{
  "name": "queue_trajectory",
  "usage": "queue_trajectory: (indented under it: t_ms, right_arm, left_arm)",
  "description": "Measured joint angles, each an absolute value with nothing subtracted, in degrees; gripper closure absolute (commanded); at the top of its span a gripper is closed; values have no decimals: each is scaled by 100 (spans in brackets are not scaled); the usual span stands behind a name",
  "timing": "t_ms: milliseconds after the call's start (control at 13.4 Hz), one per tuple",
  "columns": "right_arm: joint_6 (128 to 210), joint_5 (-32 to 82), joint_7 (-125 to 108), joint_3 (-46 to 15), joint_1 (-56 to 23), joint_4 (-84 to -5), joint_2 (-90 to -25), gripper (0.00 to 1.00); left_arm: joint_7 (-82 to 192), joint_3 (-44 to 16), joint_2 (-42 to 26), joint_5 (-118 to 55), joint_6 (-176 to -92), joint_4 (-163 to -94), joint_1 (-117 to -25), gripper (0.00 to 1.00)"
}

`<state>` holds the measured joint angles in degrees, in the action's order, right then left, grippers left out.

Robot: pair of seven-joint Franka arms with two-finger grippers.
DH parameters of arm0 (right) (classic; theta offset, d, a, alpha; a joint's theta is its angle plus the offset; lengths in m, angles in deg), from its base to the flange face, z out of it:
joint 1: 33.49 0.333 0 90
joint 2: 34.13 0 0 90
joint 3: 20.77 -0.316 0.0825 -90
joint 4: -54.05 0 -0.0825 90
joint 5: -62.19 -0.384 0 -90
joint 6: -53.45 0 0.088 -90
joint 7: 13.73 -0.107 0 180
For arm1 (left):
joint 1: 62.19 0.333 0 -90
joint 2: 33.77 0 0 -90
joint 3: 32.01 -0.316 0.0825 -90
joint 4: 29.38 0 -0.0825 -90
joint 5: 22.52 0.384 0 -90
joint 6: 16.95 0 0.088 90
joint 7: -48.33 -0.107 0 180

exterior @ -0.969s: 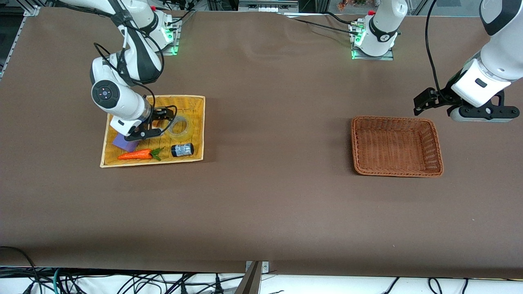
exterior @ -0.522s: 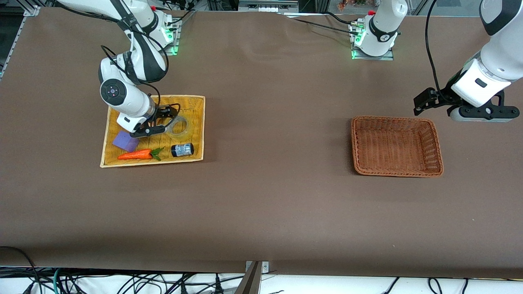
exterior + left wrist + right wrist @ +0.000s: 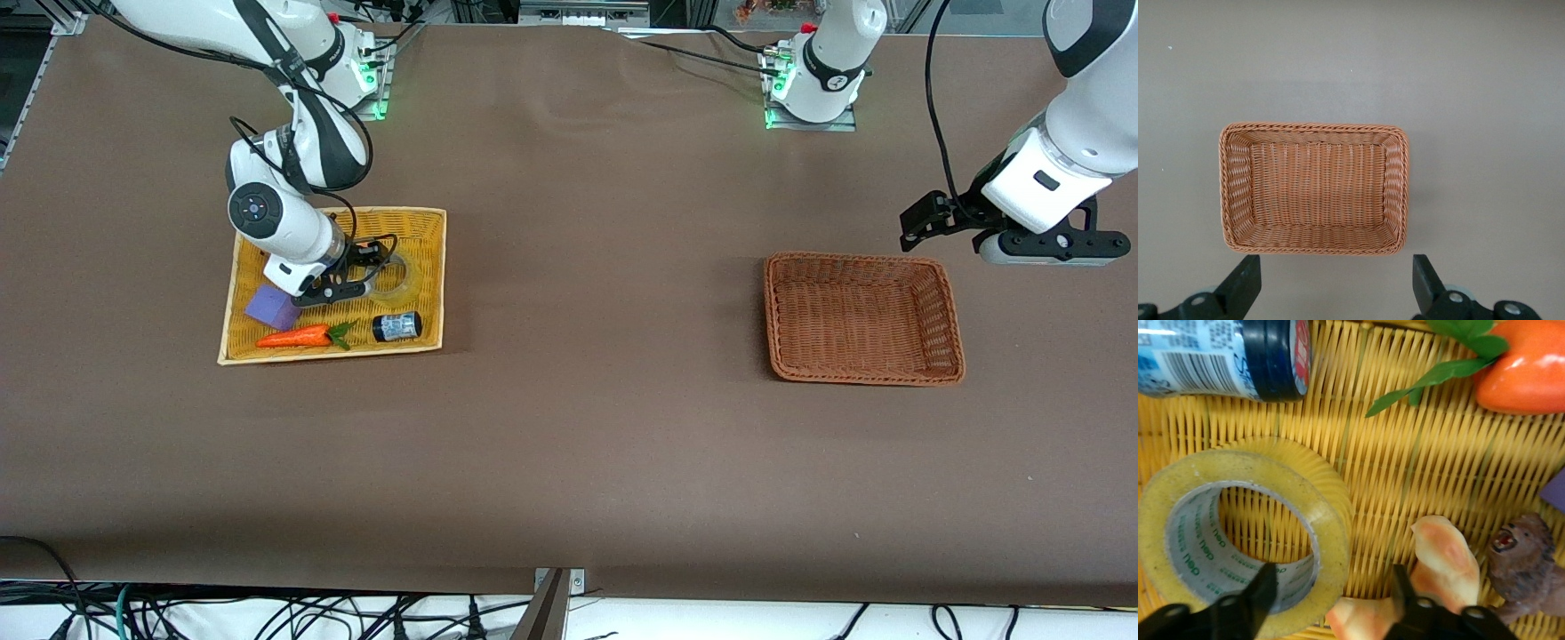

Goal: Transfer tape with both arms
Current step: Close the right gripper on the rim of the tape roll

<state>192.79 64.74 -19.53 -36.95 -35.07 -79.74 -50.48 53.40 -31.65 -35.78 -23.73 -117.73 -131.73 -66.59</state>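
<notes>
**Right gripper lined up to grab the tape**

Your tape [image 3: 396,276] lies flat in the yellow tray [image 3: 427,222], near the table corner by the right arm's base. The right gripper [image 3: 354,277] is low over the tray with its fingers spread. In the right wrist view one finger [image 3: 1258,590] sits inside the roll's hole and the other finger [image 3: 1405,587] outside, so the roll's wall is between them. That looks ready for a pinch. A can [image 3: 396,325] and a carrot toy [image 3: 298,337] lie close.

Your left gripper [image 3: 1335,283] waits, wide apart, above the table edge of the empty brown basket [image 3: 951,302] at the left arm's end, likely for the hand-over.
</notes>
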Motion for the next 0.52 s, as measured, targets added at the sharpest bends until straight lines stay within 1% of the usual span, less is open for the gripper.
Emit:
queue_trajectory:
  t_ms: [75, 149, 224, 522]
  right_arm:
    - [19306, 6472, -1982, -3695, -3507, -7973, -5069, 79]
    - [19317, 6472, -2009, -3695, -3507, -7973, -5075, 98]
    - [19317, 6471, -2032, -3695, -3507, -7973, -5075, 100]
    - [19317, 6471, -2077, -3692, -3511, -7957, -5070, 100]
  left_arm:
    - [5340, -3165, -3578, -2373, -11773, -13173, -6659, 0]
    - [5340, -3165, -3578, -2373, -11773, -13173, -6659, 0]
    - [5340, -3165, -3578, -2373, -11773, -13173, -6659, 0]
    - [5340, -3165, -3578, -2373, -11773, -13173, -6659, 0]
